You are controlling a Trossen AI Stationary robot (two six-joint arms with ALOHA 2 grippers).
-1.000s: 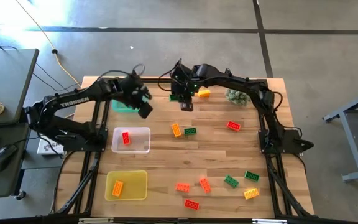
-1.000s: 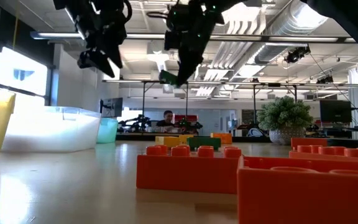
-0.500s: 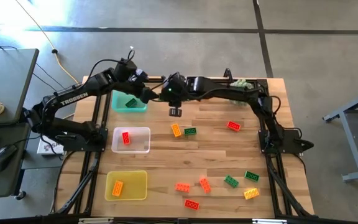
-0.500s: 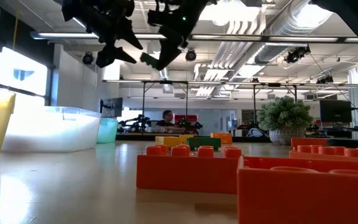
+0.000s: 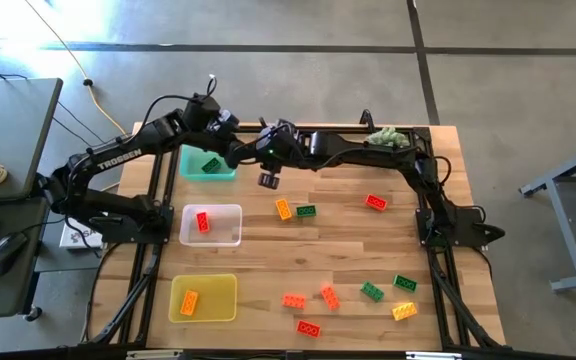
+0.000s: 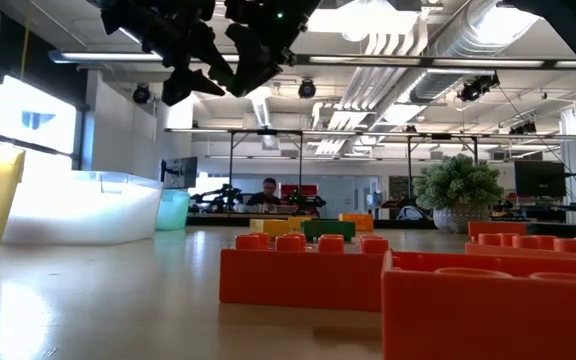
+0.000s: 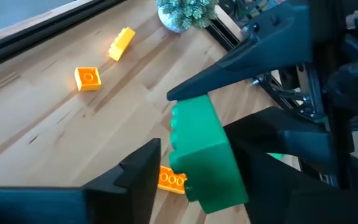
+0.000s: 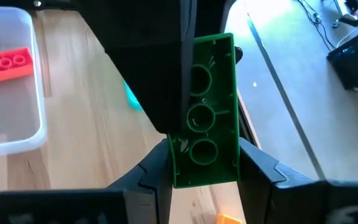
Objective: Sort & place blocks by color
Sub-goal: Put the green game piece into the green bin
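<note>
Green block sits clamped in right pincer.

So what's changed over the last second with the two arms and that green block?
The right gripper, shut on the green block, carried it from mid-table toward the green tray. The left gripper swung from over that tray to meet it, and its fingers now flank the block, narrowing. The trays' contents and the loose blocks stayed put.
</note>
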